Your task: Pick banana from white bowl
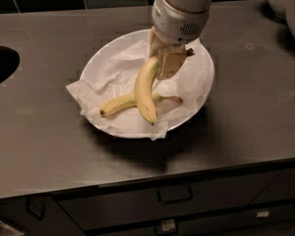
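Camera view has the gripper (164, 65) low over the far side of the white bowl (210, 85), its fingers closed on the stem end of the banana (145, 95). The banana's long axis runs from the fingers down toward the near rim, with the dark tip low over the crumpled paper liner (115, 73). A slimmer banana (117, 104) lies crosswise beneath it, so a straight lift looks likeliest to part them.

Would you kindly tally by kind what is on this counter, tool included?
Bananas: 2, a larger banana gripped at its neck and a slimmer banana crossing beneath it.
Bowl: 1.
Paper liner: 1, inside the bowl.
Tool: 1, over the bowl, shut on the larger banana.
Total: 5.
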Robot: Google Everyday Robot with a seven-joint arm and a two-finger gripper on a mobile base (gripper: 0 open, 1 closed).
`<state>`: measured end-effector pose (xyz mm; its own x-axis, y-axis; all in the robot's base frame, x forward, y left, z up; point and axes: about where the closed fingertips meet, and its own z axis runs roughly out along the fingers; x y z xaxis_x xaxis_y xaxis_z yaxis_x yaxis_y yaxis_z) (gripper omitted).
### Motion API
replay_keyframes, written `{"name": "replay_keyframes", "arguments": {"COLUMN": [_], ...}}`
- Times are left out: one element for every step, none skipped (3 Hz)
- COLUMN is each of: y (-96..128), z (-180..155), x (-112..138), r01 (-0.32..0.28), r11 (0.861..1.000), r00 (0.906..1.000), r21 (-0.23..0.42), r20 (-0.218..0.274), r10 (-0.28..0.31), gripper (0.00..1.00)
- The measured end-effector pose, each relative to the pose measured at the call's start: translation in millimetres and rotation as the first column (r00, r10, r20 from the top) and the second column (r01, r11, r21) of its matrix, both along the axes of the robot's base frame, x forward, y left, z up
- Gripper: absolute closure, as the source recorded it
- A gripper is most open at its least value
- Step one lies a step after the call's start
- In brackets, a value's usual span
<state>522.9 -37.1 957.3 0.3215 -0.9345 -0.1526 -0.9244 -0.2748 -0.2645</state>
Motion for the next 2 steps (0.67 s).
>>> {"name": "replay_keyframes", "arguments": {"y": [-22.8,-22.9], "z": [42.9,44.9], "x": [-7.5,-7.8], "r01": [0.016,0.015], "r11": [1.000,0.999], "r00": [0.9961,0.9958], "r21": [0.027,0.029], "r20": [0.087,0.089], "r10": [-0.018,-0.018], "gripper": [1.00,1.00]}}
